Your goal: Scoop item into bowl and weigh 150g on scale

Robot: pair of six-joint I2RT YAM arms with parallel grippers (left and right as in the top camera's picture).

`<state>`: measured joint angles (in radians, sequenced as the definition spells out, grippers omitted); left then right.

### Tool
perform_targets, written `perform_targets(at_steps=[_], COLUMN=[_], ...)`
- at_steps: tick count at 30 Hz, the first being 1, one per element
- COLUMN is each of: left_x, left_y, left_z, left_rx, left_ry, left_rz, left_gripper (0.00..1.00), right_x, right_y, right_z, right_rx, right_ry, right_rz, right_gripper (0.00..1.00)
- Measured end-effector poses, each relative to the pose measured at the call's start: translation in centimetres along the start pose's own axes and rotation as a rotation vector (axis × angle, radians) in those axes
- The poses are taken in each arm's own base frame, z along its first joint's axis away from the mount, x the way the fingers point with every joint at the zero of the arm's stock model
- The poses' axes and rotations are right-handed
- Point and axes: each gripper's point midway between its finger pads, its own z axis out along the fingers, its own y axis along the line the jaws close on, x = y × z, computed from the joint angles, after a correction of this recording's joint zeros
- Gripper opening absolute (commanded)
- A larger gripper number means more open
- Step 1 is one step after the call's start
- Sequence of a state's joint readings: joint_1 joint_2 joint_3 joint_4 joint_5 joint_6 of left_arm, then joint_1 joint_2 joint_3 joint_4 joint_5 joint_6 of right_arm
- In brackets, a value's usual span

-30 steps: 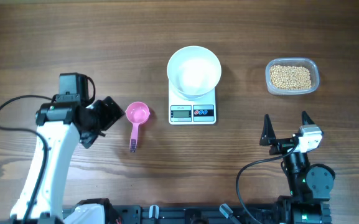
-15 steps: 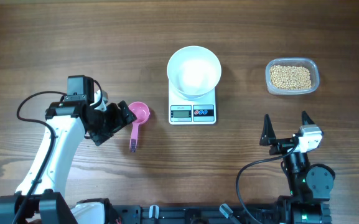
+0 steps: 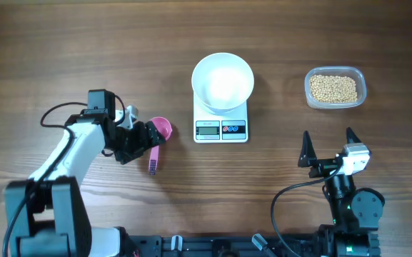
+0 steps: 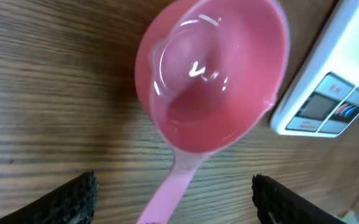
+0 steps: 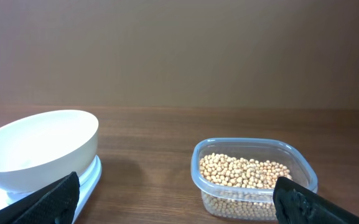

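The left arm reaches out rightward, left gripper (image 3: 143, 137) low, jaws apart. The right arm sits folded near its base, right gripper (image 3: 327, 142) spread wide, empty.

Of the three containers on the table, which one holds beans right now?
The clear plastic tub at the right; the white bowl on the scale and the pink scoop are both empty.

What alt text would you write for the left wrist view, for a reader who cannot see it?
An empty pink scoop lies on the wooden table, its handle pointing down into the open left gripper, clear of both dark fingers. A corner of the white scale, with its display and buttons, shows at right.
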<state>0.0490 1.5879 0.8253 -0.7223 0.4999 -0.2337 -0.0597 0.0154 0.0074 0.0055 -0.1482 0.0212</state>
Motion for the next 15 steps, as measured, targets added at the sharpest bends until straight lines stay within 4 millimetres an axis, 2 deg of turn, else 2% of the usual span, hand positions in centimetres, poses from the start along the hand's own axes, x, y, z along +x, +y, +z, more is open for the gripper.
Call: perform_targets(at_steps=[1,5,12,15], left_x=[0.1,0.4,0.6,0.6], left_y=[0.1,0.3,0.3,0.1], left_z=[0.2,1.2,1.4,1.4], left_rx=[0.002,0.014,0.042,0.053], left_ry=[0.009,0.051,0.066,0.067], left_rz=[0.007,0.04,0.082,0.094], left_gripper=[0.77,0.61,0.58,0.53], right_x=[0.0,0.0,0.0,0.0], right_y=[0.0,0.0,0.0,0.0], right_z=[0.0,0.0,0.0,0.0], right_rx=[0.0,0.0,0.0,0.0], right_ry=[0.0,0.0,0.0,0.0], right_rz=[0.0,0.0,0.0,0.0], right_gripper=[1.0,1.0,1.0,1.0])
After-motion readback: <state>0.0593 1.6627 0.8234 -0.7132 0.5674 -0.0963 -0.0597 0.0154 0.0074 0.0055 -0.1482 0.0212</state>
